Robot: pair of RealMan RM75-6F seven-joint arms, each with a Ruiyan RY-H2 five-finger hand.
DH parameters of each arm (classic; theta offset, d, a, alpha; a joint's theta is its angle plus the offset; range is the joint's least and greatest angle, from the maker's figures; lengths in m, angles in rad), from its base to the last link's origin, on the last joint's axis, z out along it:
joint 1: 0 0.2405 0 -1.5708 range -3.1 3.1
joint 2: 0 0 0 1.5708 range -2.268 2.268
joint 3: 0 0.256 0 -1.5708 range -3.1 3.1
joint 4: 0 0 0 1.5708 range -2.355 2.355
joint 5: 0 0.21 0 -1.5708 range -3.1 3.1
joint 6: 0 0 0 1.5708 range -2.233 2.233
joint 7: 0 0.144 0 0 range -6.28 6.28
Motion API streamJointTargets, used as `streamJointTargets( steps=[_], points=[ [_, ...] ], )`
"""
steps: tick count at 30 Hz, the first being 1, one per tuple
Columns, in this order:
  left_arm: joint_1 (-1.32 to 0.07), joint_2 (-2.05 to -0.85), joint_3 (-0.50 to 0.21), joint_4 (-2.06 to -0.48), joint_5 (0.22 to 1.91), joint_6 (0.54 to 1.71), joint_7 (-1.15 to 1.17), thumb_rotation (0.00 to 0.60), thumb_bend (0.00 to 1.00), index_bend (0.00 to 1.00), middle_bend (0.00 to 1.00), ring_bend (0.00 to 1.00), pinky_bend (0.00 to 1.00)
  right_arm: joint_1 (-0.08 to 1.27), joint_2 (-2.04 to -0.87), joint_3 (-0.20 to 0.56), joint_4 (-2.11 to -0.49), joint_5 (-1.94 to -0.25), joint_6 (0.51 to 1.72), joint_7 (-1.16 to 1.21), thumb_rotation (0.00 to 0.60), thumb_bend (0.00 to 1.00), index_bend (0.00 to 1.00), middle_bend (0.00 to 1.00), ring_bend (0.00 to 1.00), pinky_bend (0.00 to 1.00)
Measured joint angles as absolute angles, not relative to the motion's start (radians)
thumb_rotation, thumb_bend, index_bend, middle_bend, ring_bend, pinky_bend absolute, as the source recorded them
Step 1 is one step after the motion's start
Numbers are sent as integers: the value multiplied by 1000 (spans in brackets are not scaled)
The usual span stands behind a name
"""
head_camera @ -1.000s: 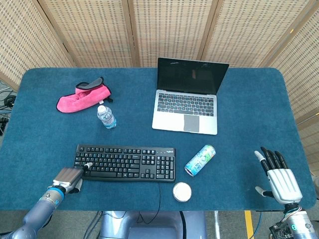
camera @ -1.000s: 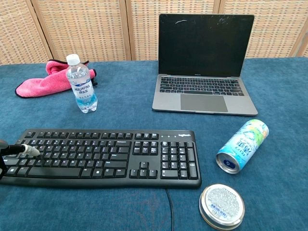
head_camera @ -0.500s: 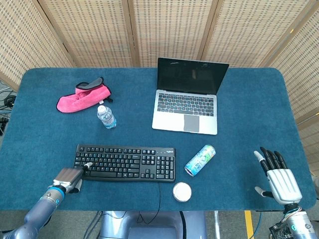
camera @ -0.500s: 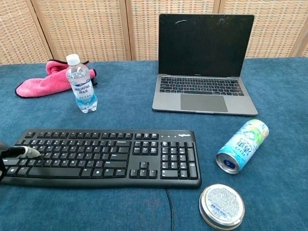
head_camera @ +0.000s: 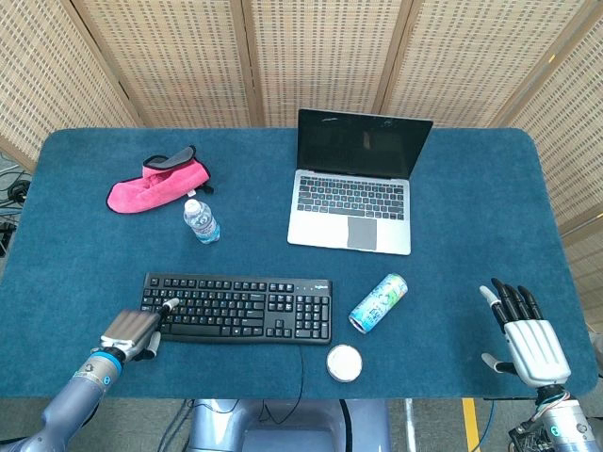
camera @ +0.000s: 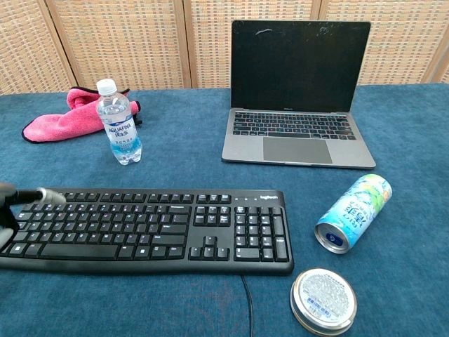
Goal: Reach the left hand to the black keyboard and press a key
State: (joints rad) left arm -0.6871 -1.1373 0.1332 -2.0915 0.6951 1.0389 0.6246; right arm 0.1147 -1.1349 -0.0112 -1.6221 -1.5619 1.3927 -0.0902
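Observation:
The black keyboard (head_camera: 236,308) (camera: 154,228) lies near the table's front edge, left of centre. My left hand (head_camera: 130,332) (camera: 7,203) sits at its left end, holding nothing, with one finger (camera: 49,197) (head_camera: 169,306) stretched out and the rest curled in. In the chest view that fingertip stands over the top-left keys and looks lifted off them. My right hand (head_camera: 528,334) hovers over the front right of the table, fingers spread and empty, far from the keyboard.
A water bottle (head_camera: 201,222) (camera: 119,125) and a pink cloth (head_camera: 155,184) stand behind the keyboard's left half. An open laptop (head_camera: 353,188) is at the back centre. A can (head_camera: 379,303) on its side and a round lid (head_camera: 344,363) lie right of the keyboard.
The left hand's outstretched finger has risen from the lower-left keys and now stands higher, over the keyboard's top-left rows. The right hand has not moved.

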Motion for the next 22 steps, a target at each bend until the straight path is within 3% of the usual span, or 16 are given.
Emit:
streamJointTargets(
  steps=[4, 6, 8, 10, 13, 18, 22],
  points=[
    [-638, -1118, 124, -2112, 833, 1110, 564, 600, 469, 0, 107, 215, 257, 116, -1136, -11, -1622, -1560, 1388, -96, 600, 27, 0, 0, 0, 0],
    [-601, -1115, 123, -2113, 919, 1168, 536, 600, 361, 0, 15, 83, 165, 116, -1137, -11, -1621, -1561, 1390, -97, 600, 28, 0, 0, 0, 0],
    [-564, -1122, 126, -2101, 999, 1227, 513, 600, 251, 0, 0, 11, 74, 116, -1139, -10, -1619, -1561, 1392, -99, 600, 26, 0, 0, 0, 0],
    [-515, -1141, 131, -2070, 1098, 1302, 480, 600, 176, 0, 0, 0, 14, 116, -1140, -10, -1618, -1561, 1393, -102, 600, 26, 0, 0, 0, 0],
    [-446, -1183, 137, -1985, 1228, 1416, 427, 600, 102, 0, 0, 0, 0, 115, -1142, -9, -1618, -1562, 1395, -106, 600, 28, 0, 0, 0, 0],
    [-351, -1278, 136, -1770, 1387, 1582, 370, 600, 74, 0, 0, 0, 0, 117, -1146, -7, -1618, -1558, 1393, -113, 600, 26, 0, 0, 0, 0],
    [-271, -1346, 132, -1635, 1445, 1645, 311, 600, 73, 0, 0, 0, 0, 116, -1147, -5, -1618, -1556, 1394, -116, 600, 25, 0, 0, 0, 0]
  ],
)
